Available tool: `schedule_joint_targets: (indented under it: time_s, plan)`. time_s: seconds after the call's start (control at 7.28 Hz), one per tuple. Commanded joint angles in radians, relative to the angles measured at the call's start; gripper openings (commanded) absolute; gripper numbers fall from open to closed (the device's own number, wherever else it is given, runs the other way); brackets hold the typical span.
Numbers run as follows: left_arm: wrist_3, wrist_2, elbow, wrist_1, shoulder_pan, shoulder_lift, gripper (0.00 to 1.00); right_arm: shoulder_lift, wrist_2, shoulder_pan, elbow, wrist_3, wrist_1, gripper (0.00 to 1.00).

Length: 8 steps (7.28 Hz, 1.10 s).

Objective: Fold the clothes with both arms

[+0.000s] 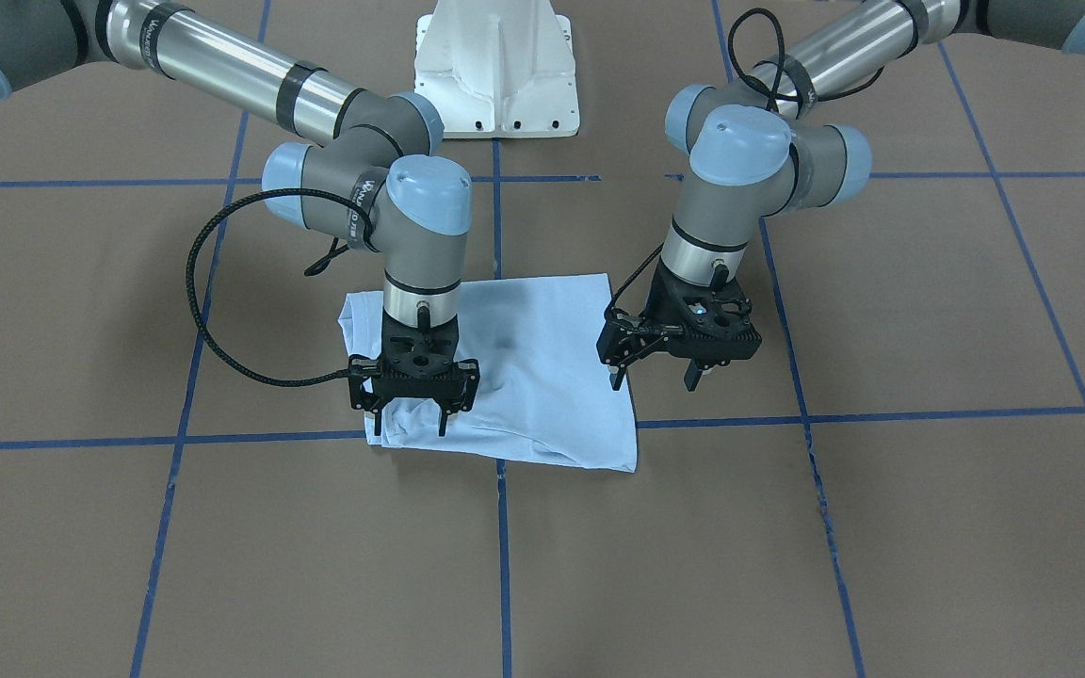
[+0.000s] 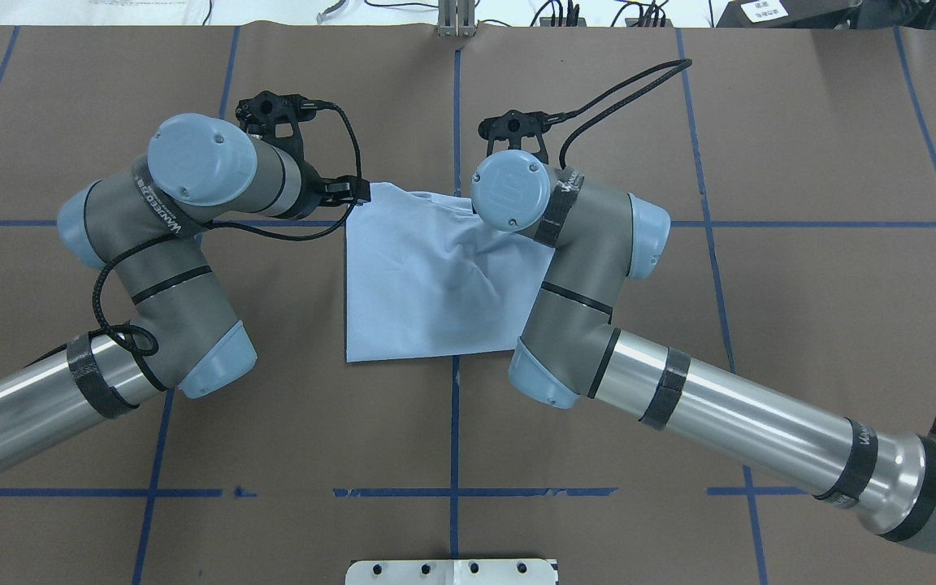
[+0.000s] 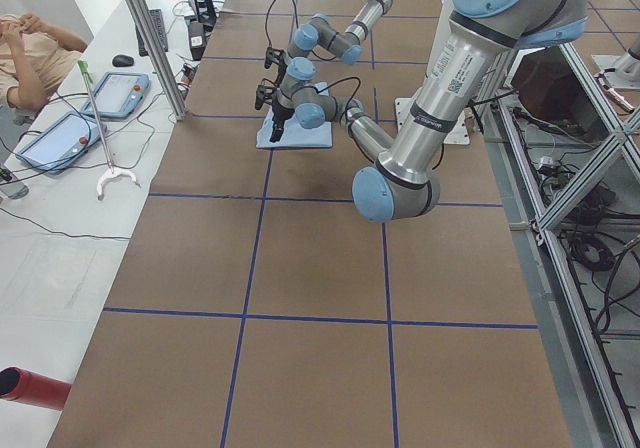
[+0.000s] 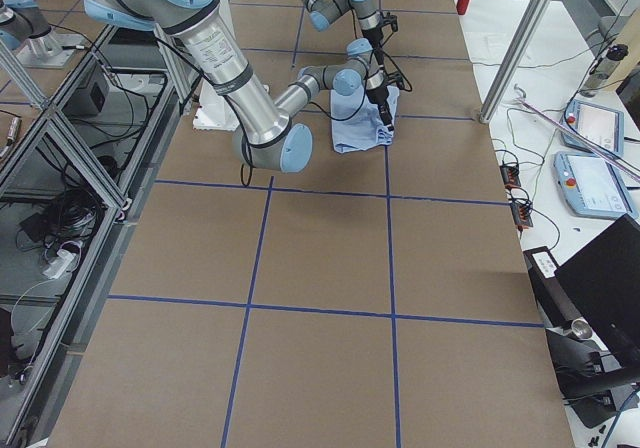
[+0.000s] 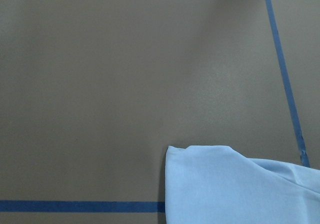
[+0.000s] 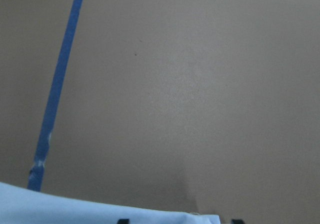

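Note:
The light blue T-shirt [image 1: 542,377] lies folded into a rough square on the brown table, its print and collar hidden. It also shows in the overhead view [image 2: 427,284]. My left gripper [image 1: 654,377] is open and empty, low at the shirt's side edge, one finger over the edge and the other over bare table. My right gripper [image 1: 412,424] is open and empty, just above the shirt's opposite front corner. The left wrist view shows a shirt corner [image 5: 240,189]. The right wrist view shows a shirt edge [image 6: 100,209] at the bottom. In the overhead view both wrists partly hide the grippers.
The white pedestal base [image 1: 497,66] stands behind the shirt. Blue tape lines [image 1: 882,414] cross the brown table. Beyond the table's far edge a side bench holds tablets [image 3: 60,138] where a person [image 3: 30,58] sits.

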Motion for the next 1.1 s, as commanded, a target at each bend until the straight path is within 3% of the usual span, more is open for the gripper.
schedule_joint_targets:
  time_s: [0.0,0.14,0.96]
  plan:
    - [0.0,-0.001,0.003,0.0,0.001,0.001,1.0,-0.009,-0.028,-0.008,0.0,0.001,0.0,0.13]
    - [0.0,0.001,0.003,0.0,0.001,0.001,1.0,-0.017,-0.031,-0.008,-0.002,0.001,0.001,0.0]
    - [-0.002,-0.001,0.006,0.0,0.001,0.001,1.0,-0.017,-0.053,0.054,-0.051,-0.02,0.007,0.0]
